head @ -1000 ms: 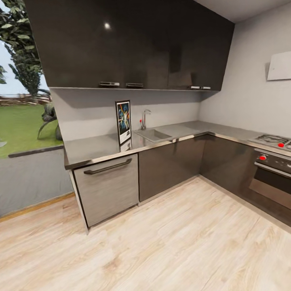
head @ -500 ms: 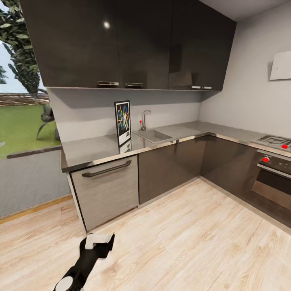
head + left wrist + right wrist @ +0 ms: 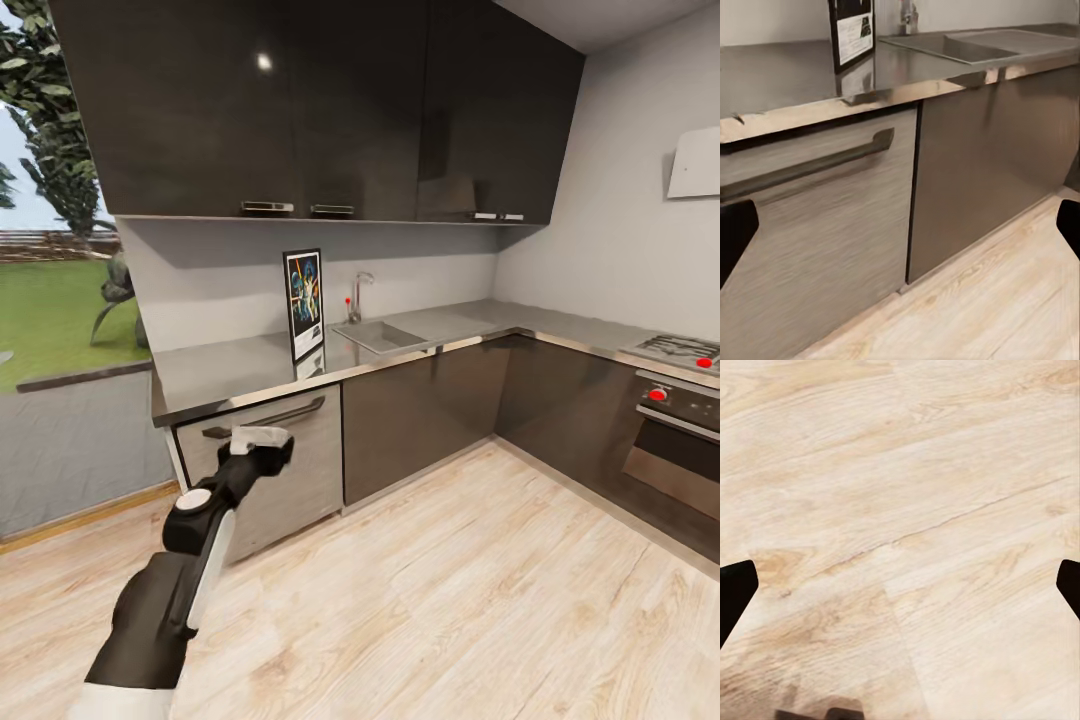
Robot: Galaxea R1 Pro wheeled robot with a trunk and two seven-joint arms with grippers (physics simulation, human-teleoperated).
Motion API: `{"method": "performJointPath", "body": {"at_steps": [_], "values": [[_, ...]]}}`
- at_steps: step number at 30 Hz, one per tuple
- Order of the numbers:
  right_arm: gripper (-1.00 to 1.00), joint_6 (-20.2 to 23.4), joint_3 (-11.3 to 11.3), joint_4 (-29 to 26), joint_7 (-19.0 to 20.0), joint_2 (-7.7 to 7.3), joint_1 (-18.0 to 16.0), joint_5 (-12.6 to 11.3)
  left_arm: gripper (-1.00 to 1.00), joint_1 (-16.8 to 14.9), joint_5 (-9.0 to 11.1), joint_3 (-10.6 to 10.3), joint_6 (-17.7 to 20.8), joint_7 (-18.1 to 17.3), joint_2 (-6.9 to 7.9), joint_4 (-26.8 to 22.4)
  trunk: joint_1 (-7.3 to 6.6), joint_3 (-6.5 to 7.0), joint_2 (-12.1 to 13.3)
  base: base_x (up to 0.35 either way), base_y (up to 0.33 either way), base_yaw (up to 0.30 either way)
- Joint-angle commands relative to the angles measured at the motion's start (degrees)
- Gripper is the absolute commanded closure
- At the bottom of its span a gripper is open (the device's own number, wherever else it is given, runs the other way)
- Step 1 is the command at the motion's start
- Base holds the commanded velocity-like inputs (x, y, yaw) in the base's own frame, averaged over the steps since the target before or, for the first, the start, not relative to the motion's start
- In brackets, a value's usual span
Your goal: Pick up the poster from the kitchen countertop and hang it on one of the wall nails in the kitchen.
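the left gripper (image 3: 262, 440) is hanging in front of the dishwasher front (image 3: 265, 470), its fingers (image 3: 735, 232) standing wide apart, gripping and touching nothing. the right gripper (image 3: 900, 585) is likewise spread wide, pointing at bare wood floor (image 3: 915, 510). one poster (image 3: 304, 302) is standing upright on the kitchen countertop (image 3: 230, 365), clear of the back wall, just beside the one sink (image 3: 378, 334) with one tap (image 3: 358, 293). two red-knobbed controls are showing at the stove (image 3: 680, 375).

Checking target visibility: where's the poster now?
Head view: poster stands upright on the countertop clear of the wall, just left of the sink.
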Motion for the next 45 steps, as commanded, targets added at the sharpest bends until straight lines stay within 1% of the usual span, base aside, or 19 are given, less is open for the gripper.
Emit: {"method": "performJointPath", "body": {"at_steps": [1, 2, 3, 5, 6, 8, 11, 12, 13, 14, 17, 18, 23, 28, 40, 45], "values": [[-1.0, -0.13, 0.14, -0.01, -0.04, -0.1, -0.03, 0.27, -1.0, -1.67, -0.05, 0.14, 1.24, 0.0, 0.03, 0.25, 0.0, -0.07, -0.03, 0.0, 0.0, 0.0], [-1.0, -0.13, 0.13, -0.03, -0.04, -0.21, -0.03, 0.25, -1.0, -3.06, -0.07, 0.46, 1.97, 0.0, 0.06, 0.62, 0.0, -0.07, -0.03, 0.0, 0.0, 0.0], [-1.0, -0.13, 0.11, -0.1, -0.04, -0.59, -0.03, 0.21, -1.0, -5.21, -0.09, 1.76, 2.99, -0.06, 0.11, 1.54, 0.0, -0.07, -0.03, 0.0, 0.0, 0.0], [-1.0, -0.13, 0.06, -0.17, -0.02, -0.95, -0.03, 0.15, -1.0, -6.65, -0.07, 3.67, 3.56, -0.17, 0.15, 2.35, 0.0, -0.07, -0.03, 0.0, 0.0, 0.0], [-1.0, -0.31, 0.04, -0.22, 0.0, -1.23, -0.03, 0.08, -1.0, -7.57, -0.01, 5.34, 3.88, -0.29, 0.18, 2.89, 0.0, -0.07, -0.03, 0.0, 0.0, 0.0], [-1.0, -1.14, 0.02, -0.25, 0.0, -1.48, -0.03, 0.02, -1.0, -8.16, 0.04, 6.45, 4.01, -0.38, 0.32, 3.19, 0.0, -0.07, -0.03, 0.0, 0.0, 0.0], [-1.0, -3.38, 0.0, -0.27, 0.02, -2.04, -0.03, -0.09, -1.0, -8.67, 0.09, 7.42, 4.12, -0.46, 0.69, 3.38, 0.0, -0.07, -0.03, 0.0, 0.0, 0.0], [-1.0, -4.87, -0.04, -0.27, 0.06, -2.52, -0.03, -0.51, -1.0, -8.87, 0.11, 7.83, 4.16, -0.49, 0.86, 3.42, 0.0, -0.07, -0.03, 0.0, 0.0, 0.0], [-1.0, -5.42, -0.1, -0.28, 0.09, -2.79, -0.03, -0.9, -1.0, -8.94, 0.11, 8.02, 4.18, -0.5, 0.92, 3.44, 0.0, -0.07, -0.03, 0.0, 0.0, 0.0], [-1.0, -6.24, -0.39, -0.29, 0.17, -3.28, -0.03, -2.04, -1.0, -9.04, 0.12, 8.33, 4.2, -0.52, 1.06, 3.5, 0.0, -0.07, -0.03, 0.011, 0.0, 0.0], [-1.0, -7.01, -1.02, -0.29, 0.24, -3.8, -0.03, -4.29, -1.0, -9.12, 0.13, 8.62, 4.22, -0.53, 1.48, 3.63, 0.0, -0.07, -0.03, 0.084, 0.0, 0.0], [-1.0, -7.32, -1.34, -0.3, 0.26, -4.07, -0.03, -5.66, -1.0, -9.14, 0.13, 8.67, 4.22, -0.53, 1.63, 3.66, 0.0, -0.07, -0.03, 0.204, 0.0, 0.0], [-1.0, -7.72, -1.79, -0.3, 0.14, -4.43, -0.03, -7.51, -1.0, -9.2, 0.22, 8.69, 4.26, -0.54, 2.1, 3.89, 0.0, -0.07, -0.03, 0.267, 0.0, 0.0], [-1.0, -7.84, -1.89, -0.3, 0.06, -4.5, -0.03, -8.06, -1.0, -9.21, 0.22, 8.62, 4.3, -0.58, 2.2, 4.13, 0.0, -0.07, -0.03, 0.321, 0.0, 0.0], [-1.0, -7.86, -1.86, -0.18, 0.05, -4.39, -0.03, -7.97, -1.0, -9.21, 0.36, 8.76, 4.24, -0.67, 2.29, 5.67, 0.0, -0.07, -0.03, 0.336, 0.0, 0.0], [-1.0, -7.82, -1.86, -0.08, 0.05, -4.38, -0.03, -7.91, -1.0, -9.21, 0.38, 8.82, 4.24, -1.7, 2.31, 5.84, 0.0, -0.07, -0.03, 0.337, 0.0, 0.0]]}}
